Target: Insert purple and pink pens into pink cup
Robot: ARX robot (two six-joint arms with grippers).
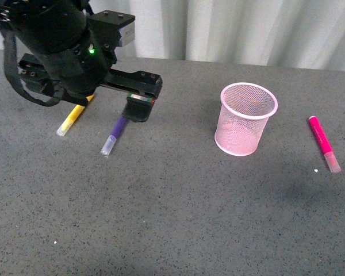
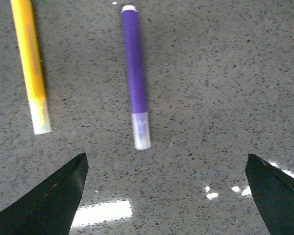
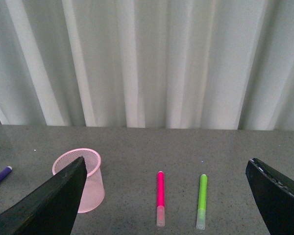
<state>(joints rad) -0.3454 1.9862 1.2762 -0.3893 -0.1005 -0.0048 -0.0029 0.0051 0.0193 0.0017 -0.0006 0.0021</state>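
counter point(image 1: 161, 218): grey and speckled, white curtain point(image 1: 230, 29) behind its far edge.
markers: four, one of each colour, all lying flat.
pink pen point(image 1: 322, 142): right of the cup, clear cap toward the robot.
purple pen point(image 1: 116, 133): left side, cap toward the robot.
yellow marker point(image 1: 73, 118): just left of the purple pen, not touching it.
green marker point(image 3: 202, 200): beside the pink pen, seen only from the right wrist.
pink cup point(image 1: 245, 119): one, upright, between the purple and pink pens.
left pincer point(image 2: 165, 164): arm reaches over the far left, tilted down above the purple pen's far end, fingers wide apart.
right pincer point(image 3: 165, 166): fingers wide apart, facing the curtain.
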